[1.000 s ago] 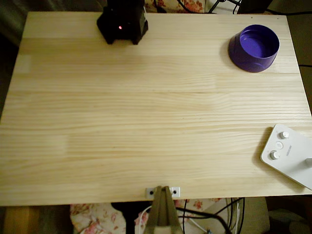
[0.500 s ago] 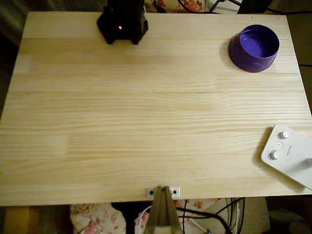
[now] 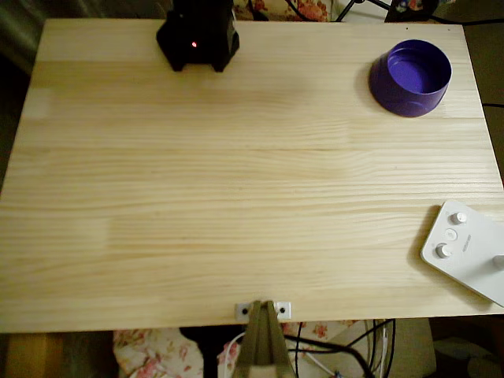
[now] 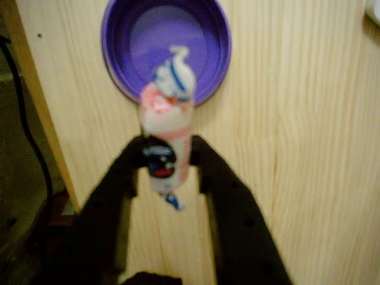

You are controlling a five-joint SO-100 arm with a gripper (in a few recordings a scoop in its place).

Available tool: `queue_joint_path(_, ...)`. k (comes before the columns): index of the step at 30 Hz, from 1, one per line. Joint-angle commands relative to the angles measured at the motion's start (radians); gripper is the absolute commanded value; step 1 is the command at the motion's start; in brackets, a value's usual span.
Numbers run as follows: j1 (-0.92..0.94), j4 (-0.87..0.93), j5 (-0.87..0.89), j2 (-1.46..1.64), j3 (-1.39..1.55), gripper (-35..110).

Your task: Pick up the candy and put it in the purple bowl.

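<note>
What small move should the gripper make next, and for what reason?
Probably a short advance toward the purple bowl before opening. In the wrist view the gripper is shut on the candy. The candy's top overlaps the bowl's near rim, but its body and the fingers sit over bare table, so letting go now might miss.

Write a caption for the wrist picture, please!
Gripper holds the candy above the table, close to the purple bowl.

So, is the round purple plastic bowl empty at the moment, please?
Empty: the purple bowl shows a bare floor; the gripper holds the candy.
</note>
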Motion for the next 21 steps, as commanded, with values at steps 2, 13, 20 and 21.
queue_joint_path(2,-0.005,-0.043,0.005,-0.011,-0.115,4)
queue_joint_path(13,0.011,-0.091,-0.011,-0.138,-0.19,4)
queue_joint_path(20,0.011,-0.109,-0.015,-0.207,-0.232,4)
queue_joint_path(21,0.011,-0.11,-0.015,-0.216,-0.236,4)
